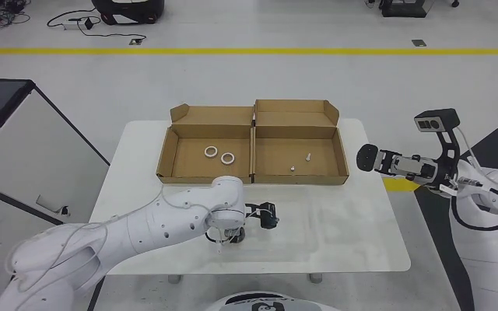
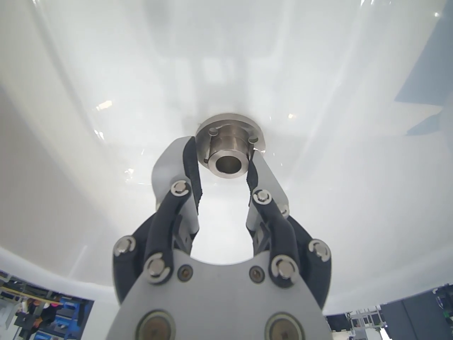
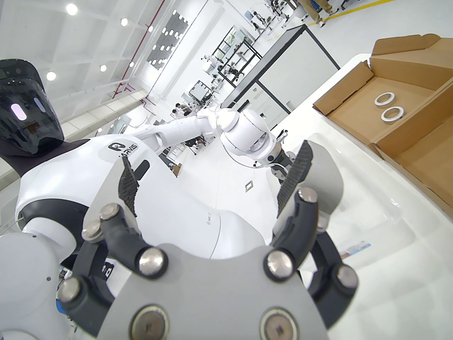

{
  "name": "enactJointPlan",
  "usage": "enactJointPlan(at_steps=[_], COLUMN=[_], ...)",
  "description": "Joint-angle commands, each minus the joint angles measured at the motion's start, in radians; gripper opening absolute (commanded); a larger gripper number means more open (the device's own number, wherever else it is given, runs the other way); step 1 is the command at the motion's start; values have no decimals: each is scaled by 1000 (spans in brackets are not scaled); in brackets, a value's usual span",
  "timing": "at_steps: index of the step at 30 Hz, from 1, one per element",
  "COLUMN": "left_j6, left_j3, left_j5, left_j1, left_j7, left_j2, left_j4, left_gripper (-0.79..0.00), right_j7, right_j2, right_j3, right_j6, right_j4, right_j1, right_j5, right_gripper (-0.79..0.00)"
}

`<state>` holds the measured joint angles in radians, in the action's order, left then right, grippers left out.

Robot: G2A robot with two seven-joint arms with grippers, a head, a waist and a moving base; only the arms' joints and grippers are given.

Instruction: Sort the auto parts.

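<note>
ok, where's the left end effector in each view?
Top view: left end effector under the white wrist, near the table's front edge.
Left wrist view: left end effector at centre, straddling the metal part standing on the table.
Right wrist view: left end effector mid-picture, partly behind a finger of the right end effector.
Shared landmark: the white table.

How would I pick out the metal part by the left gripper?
On the white table, short of the boxes, sits the left gripper. The part at it is a steel flanged hub with a bore, unlike the white rings boxed.
</note>
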<state>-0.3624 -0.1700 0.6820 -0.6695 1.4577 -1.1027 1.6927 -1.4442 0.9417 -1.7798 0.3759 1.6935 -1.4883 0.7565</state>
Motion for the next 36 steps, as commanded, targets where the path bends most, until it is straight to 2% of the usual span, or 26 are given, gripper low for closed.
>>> enactJointPlan(at_steps=[1,3,4,21,22,23,25,30,36], left_j6=[-1,-2,-3,-33,-34,-35,-35,-32,-25], left_j3=[0,0,0,-13,-12,-10,-10,-15,-31], left_j5=[3,7,8,37,38,39,38,36,34], left_j1=[-1,-2,-1,17,16,15,12,5,-7], left_j7=[-1,-2,-3,-44,-44,-44,-43,-41,-47], left_j2=[-3,-6,-8,-58,-61,-64,-70,-76,-73], left_j4=[-4,-6,-8,-43,-47,-52,-60,-67,-60], left_gripper=[-597,-739,-785,-785,-742,-646,-557,-523,-536], right_j7=[0,0,0,0,0,0,0,0,0], right_j2=[0,0,0,0,0,0,0,0,0], right_j3=[0,0,0,0,0,0,0,0,0], right_j6=[0,0,0,0,0,0,0,0,0], right_j4=[0,0,0,0,0,0,0,0,0], right_j1=[0,0,0,0,0,0,0,0,0], right_j5=[0,0,0,0,0,0,0,0,0], right_gripper=[0,0,0,0,0,0,0,0,0])
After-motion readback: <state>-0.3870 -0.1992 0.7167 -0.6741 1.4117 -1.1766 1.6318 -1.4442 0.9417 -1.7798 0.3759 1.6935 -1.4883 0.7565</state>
